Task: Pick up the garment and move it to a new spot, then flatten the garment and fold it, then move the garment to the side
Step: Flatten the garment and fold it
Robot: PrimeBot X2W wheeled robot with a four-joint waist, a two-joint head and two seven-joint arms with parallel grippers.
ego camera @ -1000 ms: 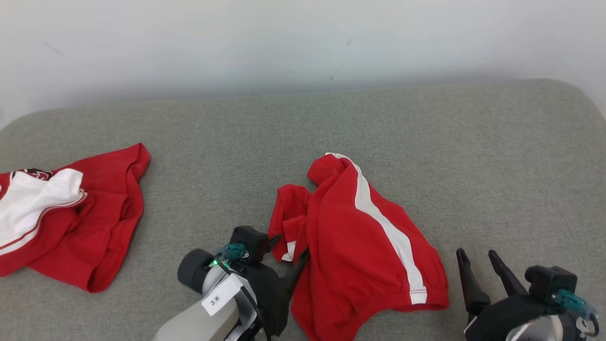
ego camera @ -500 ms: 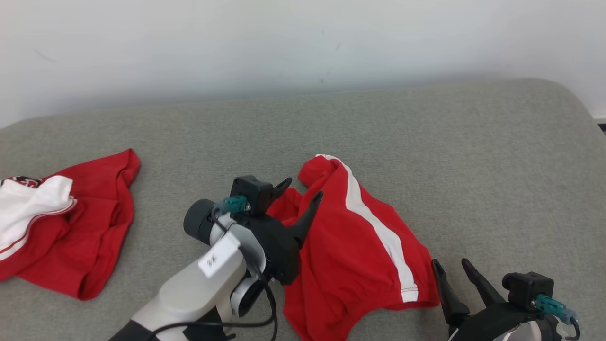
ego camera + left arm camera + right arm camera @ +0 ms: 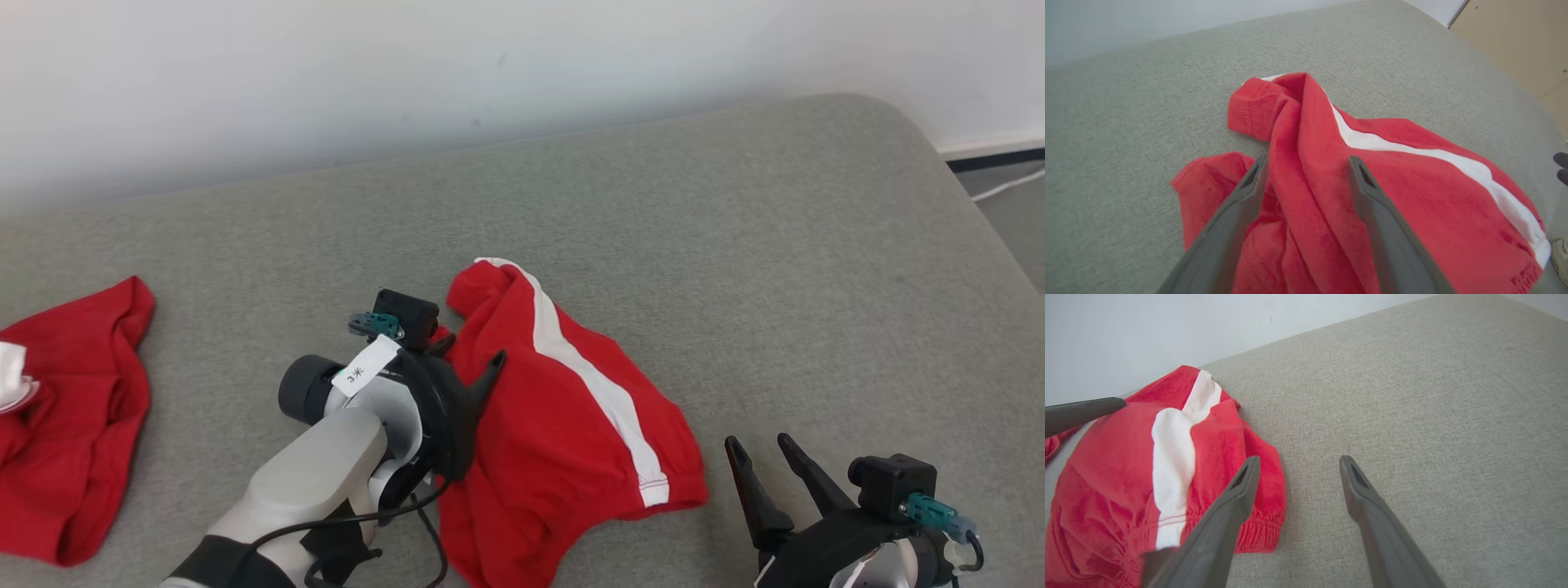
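Note:
The garment [image 3: 563, 416] is a crumpled pair of red shorts with a white side stripe, lying on the grey cushioned surface [image 3: 735, 245]. My left gripper [image 3: 472, 351] stands open over the garment's bunched left part. In the left wrist view the two fingers [image 3: 1249, 192] straddle a raised red fold of the garment [image 3: 1412, 183], and I cannot tell if they touch it. My right gripper [image 3: 758, 443] is open, just right of the elastic hem, with nothing in it. In the right wrist view that gripper [image 3: 1299, 459] hangs over bare cushion beside the garment [image 3: 1118, 469].
A second red garment [image 3: 73, 425] with a white part lies at the far left. A white wall runs behind the surface. The cushion's rounded right edge drops to a floor with a white cable [image 3: 1008, 186]. A tan panel [image 3: 1515, 41] stands beyond it.
The head camera has turned right, shifting the whole picture left. My left arm has reached forward from the garment's near left edge to over its bunched upper left. Both grippers stay open.

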